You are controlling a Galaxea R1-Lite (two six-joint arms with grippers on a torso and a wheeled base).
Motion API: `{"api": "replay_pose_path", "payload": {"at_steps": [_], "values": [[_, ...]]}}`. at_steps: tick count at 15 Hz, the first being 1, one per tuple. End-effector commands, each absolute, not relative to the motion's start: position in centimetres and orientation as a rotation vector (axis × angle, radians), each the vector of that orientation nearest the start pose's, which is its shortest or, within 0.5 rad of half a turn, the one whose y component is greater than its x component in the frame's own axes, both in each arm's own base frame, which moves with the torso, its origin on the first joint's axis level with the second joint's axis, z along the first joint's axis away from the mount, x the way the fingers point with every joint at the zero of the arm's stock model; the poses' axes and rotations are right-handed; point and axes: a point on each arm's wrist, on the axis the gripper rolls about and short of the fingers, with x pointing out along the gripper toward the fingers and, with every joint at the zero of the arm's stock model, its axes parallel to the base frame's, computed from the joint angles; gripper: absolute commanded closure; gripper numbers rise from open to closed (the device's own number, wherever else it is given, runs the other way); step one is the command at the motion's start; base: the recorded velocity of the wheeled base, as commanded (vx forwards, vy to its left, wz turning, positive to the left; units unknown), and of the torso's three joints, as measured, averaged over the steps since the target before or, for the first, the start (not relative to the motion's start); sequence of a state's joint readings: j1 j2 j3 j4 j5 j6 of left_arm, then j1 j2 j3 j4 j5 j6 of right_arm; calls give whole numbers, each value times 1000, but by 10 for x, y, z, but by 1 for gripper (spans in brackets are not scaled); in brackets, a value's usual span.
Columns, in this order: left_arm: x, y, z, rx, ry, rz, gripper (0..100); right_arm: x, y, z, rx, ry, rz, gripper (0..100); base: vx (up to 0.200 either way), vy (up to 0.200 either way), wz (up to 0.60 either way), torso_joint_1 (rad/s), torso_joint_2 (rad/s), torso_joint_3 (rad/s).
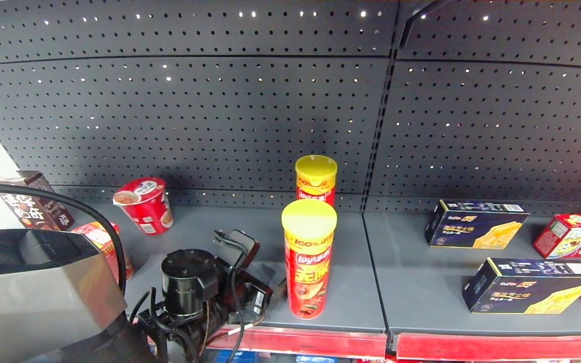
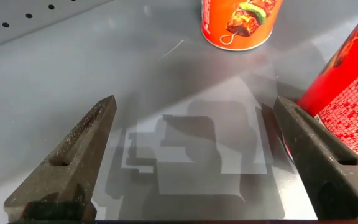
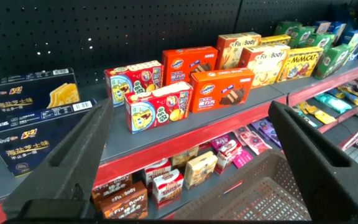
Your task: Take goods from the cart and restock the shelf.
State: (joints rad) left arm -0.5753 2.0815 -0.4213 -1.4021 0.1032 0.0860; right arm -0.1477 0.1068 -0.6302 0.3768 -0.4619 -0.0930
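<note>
Left hand (image 2: 194, 106) wide open, empty, low over shelf (image 1: 421, 292) just beside front chip can (image 1: 308, 262); right hand (image 3: 191, 107) open, empty.

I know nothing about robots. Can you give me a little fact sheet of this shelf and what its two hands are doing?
Shelf: dark grey, pegboard back
Chip cans: two upright, yellow lids; front can, rear can
Cup noodle: red, left of the cans
Left gripper: fingers open, empty, beside front can
Right gripper: fingers open, empty, above a basket
</note>
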Motion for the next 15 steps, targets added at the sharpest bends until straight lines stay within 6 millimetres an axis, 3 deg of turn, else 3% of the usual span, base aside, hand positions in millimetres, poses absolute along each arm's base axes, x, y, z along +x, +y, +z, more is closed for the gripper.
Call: {"api": "replay_pose_path", "payload": {"at_steps": [1,15], "values": [[258,-164,55,171,225,-479,0,-86,3,200,-67,-118,-614,0,0,0,0,0,0,0],[255,-166,56,127,233,-444,0,-89,3,198,-65,-123,-614,0,0,0,0,0,0,0]]}}
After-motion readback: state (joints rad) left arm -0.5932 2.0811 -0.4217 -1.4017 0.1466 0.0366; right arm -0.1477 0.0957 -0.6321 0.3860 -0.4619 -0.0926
